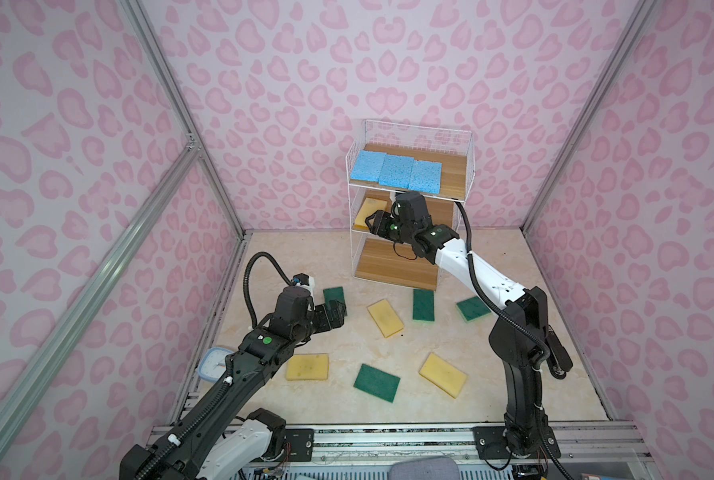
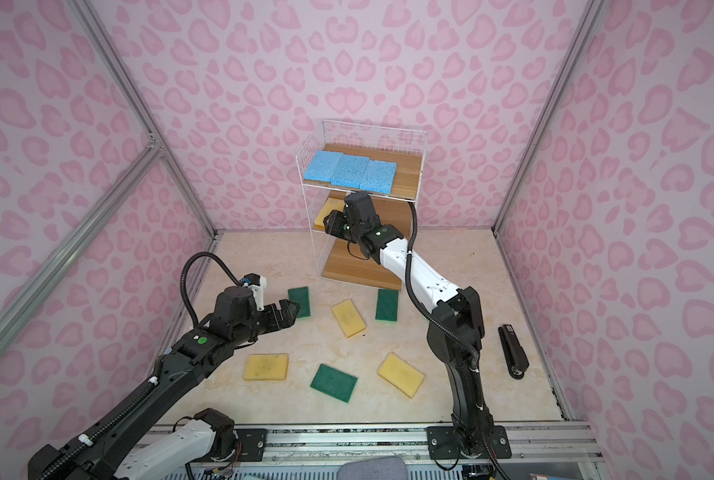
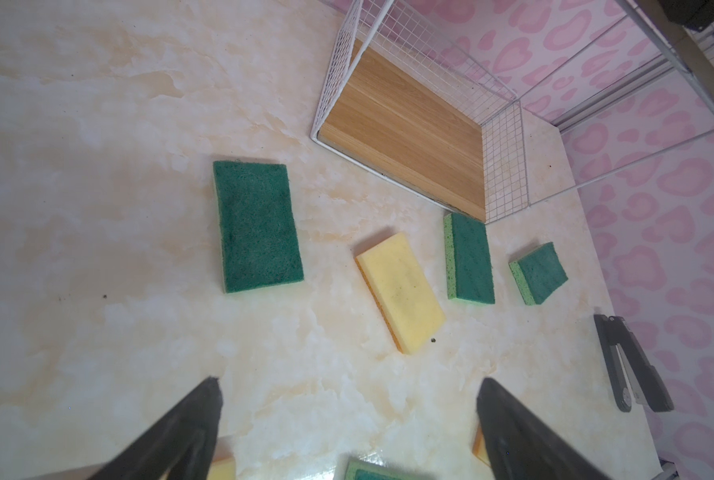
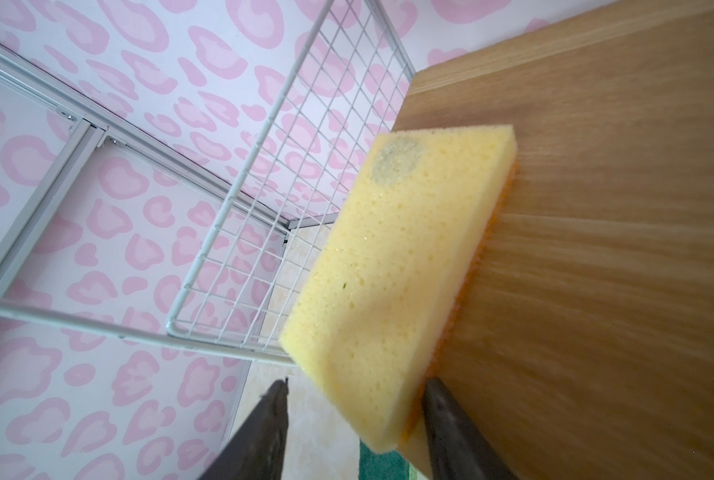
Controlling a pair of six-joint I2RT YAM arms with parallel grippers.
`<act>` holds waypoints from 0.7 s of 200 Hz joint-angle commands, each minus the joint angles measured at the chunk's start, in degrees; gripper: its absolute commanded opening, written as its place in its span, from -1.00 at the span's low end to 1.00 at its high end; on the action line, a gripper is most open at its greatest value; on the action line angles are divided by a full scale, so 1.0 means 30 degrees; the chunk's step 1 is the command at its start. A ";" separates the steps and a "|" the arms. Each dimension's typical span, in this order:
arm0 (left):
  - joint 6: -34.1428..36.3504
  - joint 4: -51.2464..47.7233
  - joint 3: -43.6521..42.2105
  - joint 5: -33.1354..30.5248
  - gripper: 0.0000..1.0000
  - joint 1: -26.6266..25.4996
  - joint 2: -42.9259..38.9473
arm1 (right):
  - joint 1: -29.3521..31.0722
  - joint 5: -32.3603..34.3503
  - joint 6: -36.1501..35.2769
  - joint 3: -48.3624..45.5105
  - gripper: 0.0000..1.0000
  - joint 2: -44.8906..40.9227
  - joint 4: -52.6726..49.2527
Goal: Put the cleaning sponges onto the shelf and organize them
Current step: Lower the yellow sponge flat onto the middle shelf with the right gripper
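Note:
The white wire shelf [image 1: 388, 266] stands at the back, with three blue sponges [image 1: 396, 170] in a row on its top board. A yellow sponge [image 4: 401, 266] lies on the middle board at its left end. My right gripper [image 4: 355, 384] is open around the sponge's near corner: one finger touches its orange edge, the other stands apart. On the table lie several sponges, green ones [image 1: 423, 304] [image 1: 376, 382] and yellow ones [image 1: 385, 318] [image 1: 307, 367]. My left gripper [image 3: 349, 380] hangs open and empty above the table, next to a green sponge [image 3: 259, 226].
A black stapler [image 2: 513, 351] lies at the right of the table behind the right arm. A small blue and white dial [image 1: 214, 363] sits at the left edge under the left arm. Pink patterned walls and aluminium posts close in the table.

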 commanded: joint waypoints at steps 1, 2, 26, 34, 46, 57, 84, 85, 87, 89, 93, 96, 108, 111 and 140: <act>0.0061 0.0020 -0.0106 -0.0089 0.95 0.0095 0.0030 | 0.0022 -0.0167 0.0018 -0.0362 0.13 -0.0154 0.0212; 0.0061 0.0020 -0.0102 -0.0087 0.95 0.0101 0.0040 | 0.0035 -0.0168 0.0018 -0.0374 0.13 -0.0176 0.0216; -0.0048 -0.0035 -0.0196 -0.0114 0.95 0.0279 0.0303 | 0.0037 -0.0048 -0.0163 -0.0833 0.22 -0.0746 0.0360; -0.0154 -0.0078 -0.0243 -0.0186 0.95 0.0366 0.0390 | 0.0018 0.0057 -0.0258 -0.0993 0.24 -0.0988 0.0389; -0.0303 -0.0207 -0.0327 -0.0344 0.95 0.0529 0.0555 | 0.0019 0.0190 -0.0390 -0.1390 0.29 -0.1389 0.0451; -0.0421 -0.0296 -0.0349 -0.0443 0.95 0.0681 0.0708 | 0.0018 0.0301 -0.0511 -0.1781 0.33 -0.1802 0.0553; -0.0609 -0.0284 -0.0434 -0.0510 0.98 0.1025 0.1133 | 0.0063 0.0317 -0.0735 -0.3040 0.36 -0.2773 0.1064; -0.0611 -0.0279 -0.0441 -0.0503 0.98 0.1035 0.1148 | 0.0070 0.0323 -0.0754 -0.3075 0.36 -0.2789 0.1082; -0.0627 -0.0252 -0.0447 -0.0497 0.96 0.1057 0.1174 | 0.0075 0.0306 -0.0805 -0.3174 0.36 -0.2852 0.1080; -0.0638 -0.0209 -0.0463 -0.0481 0.94 0.1069 0.1225 | 0.0098 0.0301 -0.0825 -0.3236 0.36 -0.2911 0.1095; -0.0653 -0.0188 -0.0475 -0.0489 0.90 0.1086 0.1248 | 0.0131 0.0315 -0.0890 -0.3327 0.36 -0.3038 0.1119; -0.0676 -0.0189 -0.0500 -0.0488 0.86 0.1123 0.1291 | 0.0168 0.0298 -0.0964 -0.3445 0.36 -0.3127 0.1102; -0.0773 -0.0215 -0.0632 -0.0600 0.67 0.1154 0.1339 | 0.0305 0.0242 -0.1158 -0.3816 0.37 -0.3392 0.1071; -0.0768 -0.0269 -0.0684 -0.0673 0.62 0.1161 0.1339 | 0.0343 0.0241 -0.1209 -0.3920 0.36 -0.3493 0.1074; -0.1251 -0.1280 -0.1127 -0.1917 0.47 0.1220 0.1100 | 0.0703 0.0066 -0.1587 -0.5537 0.36 -0.4699 0.1561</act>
